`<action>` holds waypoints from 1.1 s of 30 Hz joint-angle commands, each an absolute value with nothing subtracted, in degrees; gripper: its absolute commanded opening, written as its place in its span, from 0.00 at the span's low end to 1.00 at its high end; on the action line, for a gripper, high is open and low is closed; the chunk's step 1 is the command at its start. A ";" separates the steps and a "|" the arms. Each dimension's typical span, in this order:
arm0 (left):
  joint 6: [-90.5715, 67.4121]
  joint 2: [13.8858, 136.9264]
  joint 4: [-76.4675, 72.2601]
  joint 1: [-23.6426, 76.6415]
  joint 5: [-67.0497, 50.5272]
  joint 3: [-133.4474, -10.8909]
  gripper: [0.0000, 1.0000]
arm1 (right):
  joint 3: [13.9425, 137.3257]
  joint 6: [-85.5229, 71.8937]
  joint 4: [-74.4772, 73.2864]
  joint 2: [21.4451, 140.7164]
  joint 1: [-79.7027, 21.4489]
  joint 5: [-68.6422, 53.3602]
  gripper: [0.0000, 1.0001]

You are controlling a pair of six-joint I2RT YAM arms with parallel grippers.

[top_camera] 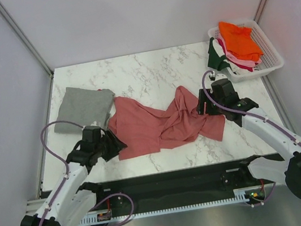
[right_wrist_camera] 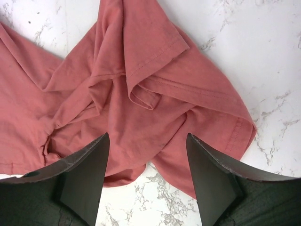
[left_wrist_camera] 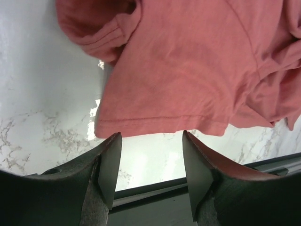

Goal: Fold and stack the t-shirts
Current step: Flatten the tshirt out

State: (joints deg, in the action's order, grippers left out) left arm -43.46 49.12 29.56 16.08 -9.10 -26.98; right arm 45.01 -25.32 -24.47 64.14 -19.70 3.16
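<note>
A dusty salmon-pink t-shirt (top_camera: 158, 123) lies crumpled and spread across the middle of the marble table. A grey t-shirt (top_camera: 85, 105) lies folded at the back left. My left gripper (top_camera: 115, 144) is open and empty, just off the pink shirt's near left hem (left_wrist_camera: 160, 123), with bare table between the fingers. My right gripper (top_camera: 204, 110) is open and empty, above the shirt's bunched right side (right_wrist_camera: 141, 94). Orange, pink, white and dark green tees (top_camera: 237, 45) are piled in a basket at the back right.
The white slatted basket (top_camera: 271, 59) stands at the table's back right corner, the dark green tee hanging over its left rim. Grey walls enclose the table on three sides. The black rail (top_camera: 167, 182) runs along the near edge.
</note>
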 commanded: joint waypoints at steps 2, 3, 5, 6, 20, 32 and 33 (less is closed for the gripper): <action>-48.69 46.67 30.32 17.57 -3.16 -23.91 0.62 | 44.30 -26.19 -21.80 62.75 -19.69 2.11 0.75; -49.13 47.02 30.32 17.67 -2.90 -23.73 0.61 | 44.12 -26.19 -21.54 62.67 -19.69 1.85 0.75; -49.13 48.42 30.50 18.36 -0.98 -23.38 0.60 | 43.86 -26.37 -20.83 62.75 -19.69 1.50 0.75; -49.13 48.86 30.50 18.37 -0.36 -23.29 0.60 | 43.77 -26.37 -20.66 63.01 -19.69 0.80 0.75; -50.18 55.37 26.02 23.37 1.58 -21.80 0.55 | 44.30 -25.66 -19.69 62.75 -19.69 0.09 0.77; -50.19 56.52 18.63 24.52 -0.53 -19.77 0.02 | 44.03 -25.84 -19.95 61.35 -19.51 0.18 0.77; -49.84 56.08 18.89 24.61 -0.35 -20.04 0.02 | 44.03 -25.75 -20.04 61.43 -19.60 0.18 0.78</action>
State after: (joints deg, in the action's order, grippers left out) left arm -50.63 57.19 19.33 24.25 -1.41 -20.45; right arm 43.94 -25.71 -21.39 62.57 -19.70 0.62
